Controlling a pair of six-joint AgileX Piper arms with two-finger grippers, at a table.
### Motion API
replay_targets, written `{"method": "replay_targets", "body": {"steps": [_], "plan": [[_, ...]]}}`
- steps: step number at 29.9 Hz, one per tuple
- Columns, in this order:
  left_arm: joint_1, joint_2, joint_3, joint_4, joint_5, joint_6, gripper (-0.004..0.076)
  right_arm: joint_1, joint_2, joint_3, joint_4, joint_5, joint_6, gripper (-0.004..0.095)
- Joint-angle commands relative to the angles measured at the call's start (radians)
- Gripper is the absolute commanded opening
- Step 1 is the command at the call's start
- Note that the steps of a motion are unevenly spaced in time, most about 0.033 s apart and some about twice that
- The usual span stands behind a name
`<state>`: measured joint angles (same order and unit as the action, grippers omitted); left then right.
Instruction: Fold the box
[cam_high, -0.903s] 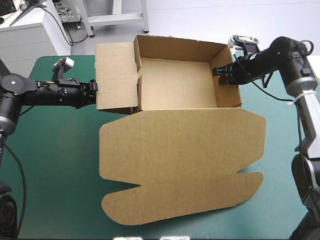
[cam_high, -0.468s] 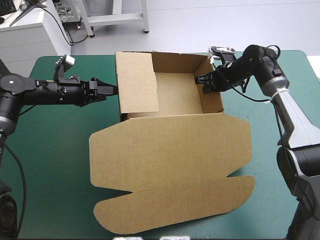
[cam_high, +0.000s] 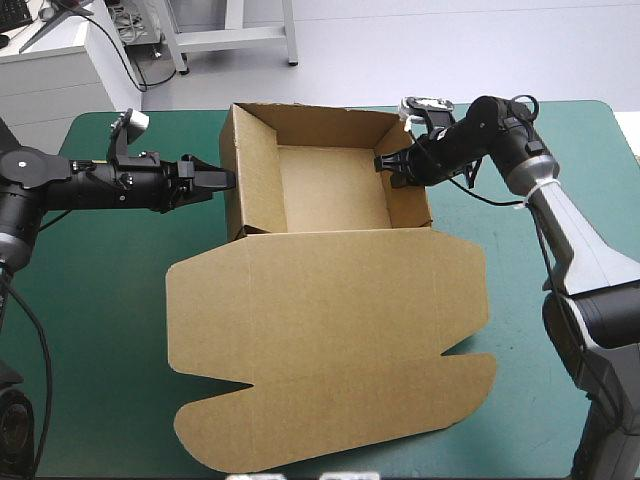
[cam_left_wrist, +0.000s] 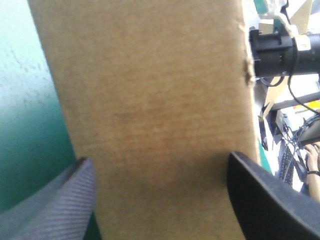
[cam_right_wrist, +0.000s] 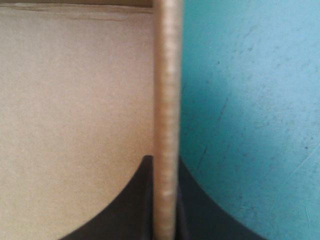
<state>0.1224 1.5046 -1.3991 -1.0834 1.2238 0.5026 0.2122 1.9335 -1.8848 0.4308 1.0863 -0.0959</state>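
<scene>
Box (cam_high: 330, 190) at 12 o'clock on tabletop (cam_high: 100, 300), four walls up, lid (cam_high: 330, 330) flat toward 6; right pincer (cam_high: 386, 164) clamps 3 o'clock wall (cam_high: 410, 198), left pincer (cam_high: 224, 180) spread open against 9 o'clock wall (cam_high: 240, 175); seemingly only firming walls remains.

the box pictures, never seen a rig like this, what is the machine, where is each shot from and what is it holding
The machine is a robot with two arms, each ending in a gripper of two black fingers. The high view looks down from above and behind it at a table with a teal-green cover. On it lies the box, a cut sheet of brown board: walls stand as an open tray, the lid lies flat. The other two pictures come from wrist cameras. The left wrist view shows the left gripper open, facing the outside of the tray's left wall. The right wrist view shows the right gripper shut on the right wall, a finger on each side.
</scene>
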Motion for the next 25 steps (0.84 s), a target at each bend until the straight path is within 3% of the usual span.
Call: {"method": "replay_targets", "body": {"steps": [1,12,25], "plan": [[-0.002,-0.037,-0.027,-0.098,0.071,0.004,0.0525,0.007,-0.038,-0.031,0.063,-0.029,0.023,-0.0015],[-0.002,-0.037,-0.027,-0.036,0.071,0.004,0.0491,0.062,-0.025,-0.031,0.049,-0.048,0.037,-0.0001],[-0.002,-0.035,-0.027,0.299,0.071,-0.117,0.0456,0.231,-0.025,-0.159,-0.208,-0.055,0.153,0.0003]]}}
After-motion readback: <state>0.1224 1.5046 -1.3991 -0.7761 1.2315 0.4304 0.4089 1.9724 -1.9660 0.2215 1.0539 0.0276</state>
